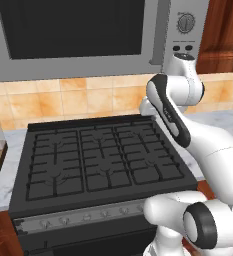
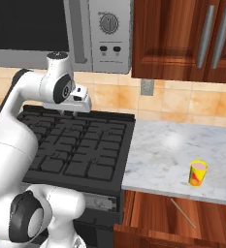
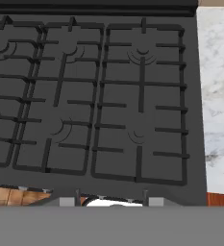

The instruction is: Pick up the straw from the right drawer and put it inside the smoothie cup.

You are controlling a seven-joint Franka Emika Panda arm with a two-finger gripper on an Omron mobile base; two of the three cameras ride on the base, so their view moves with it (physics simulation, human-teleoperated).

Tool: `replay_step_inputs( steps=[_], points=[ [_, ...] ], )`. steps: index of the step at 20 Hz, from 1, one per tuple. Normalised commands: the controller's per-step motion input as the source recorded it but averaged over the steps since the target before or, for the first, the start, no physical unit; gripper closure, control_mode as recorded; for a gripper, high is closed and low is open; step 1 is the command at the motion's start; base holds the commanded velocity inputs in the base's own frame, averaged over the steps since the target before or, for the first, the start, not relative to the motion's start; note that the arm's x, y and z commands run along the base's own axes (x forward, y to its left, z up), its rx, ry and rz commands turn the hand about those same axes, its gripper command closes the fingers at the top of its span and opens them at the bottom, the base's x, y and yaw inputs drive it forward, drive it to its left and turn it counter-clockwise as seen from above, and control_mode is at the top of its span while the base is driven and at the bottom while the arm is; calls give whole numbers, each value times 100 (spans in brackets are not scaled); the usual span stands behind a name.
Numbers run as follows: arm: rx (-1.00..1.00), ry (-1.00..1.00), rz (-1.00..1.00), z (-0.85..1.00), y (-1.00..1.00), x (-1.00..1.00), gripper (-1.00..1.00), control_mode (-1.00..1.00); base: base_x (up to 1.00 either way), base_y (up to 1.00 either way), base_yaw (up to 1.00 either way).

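Straw [image 2: 183, 212] lies in the open drawer [image 2: 148, 213], low and well off to the right of the gripper [image 2: 70, 113], which hangs over the stove [image 2: 80, 145] holding nothing; whether its jaws stand apart I cannot tell. Cup [image 2: 197, 173] stands on the counter [image 2: 168, 150] above the drawer. Drawer is open; reaching, picking and dropping in all seem left.

Matt black cast-iron-looking grates cover the stove [image 3: 94, 96] below my hand, its front panel [image 1: 83, 217] a dull brushed grey metal. Beside it the counter [image 2: 168, 155] shows smooth, faintly glossy white-grey marble, backed by satin orange-tan tiles [image 2: 177, 101]. The right drawer [image 2: 158, 213] and the cabinets [image 2: 182, 38] above are polished reddish-brown wood with silvery metal handles; the smoothie cup [image 2: 198, 173] looks like smooth yellow plastic, and the straw [image 2: 183, 212] a matt pale tan.
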Motion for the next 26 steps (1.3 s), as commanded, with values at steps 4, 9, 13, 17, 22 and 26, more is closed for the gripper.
replay_step_inputs(
  steps=[4, 9, 13, 17, 22, 26],
  points=[
    [0, -1, 0, -11, 0, -15, -100, -100, 0, 0, 0],
    [0, -1, 0, -25, 0, -43, -100, -100, 0, 0, 0],
    [0, -2, 0, -41, 0, -38, -100, -100, 0, 0, 0],
    [0, -1, 0, -48, 0, -17, -100, -100, 0, 0, 0],
    [0, 0, -1, -25, 0, -3, -100, 100, 0, 1, -1],
    [0, 0, 0, 0, 0, 0, -100, 100, -2, 0, -1]
  ],
)
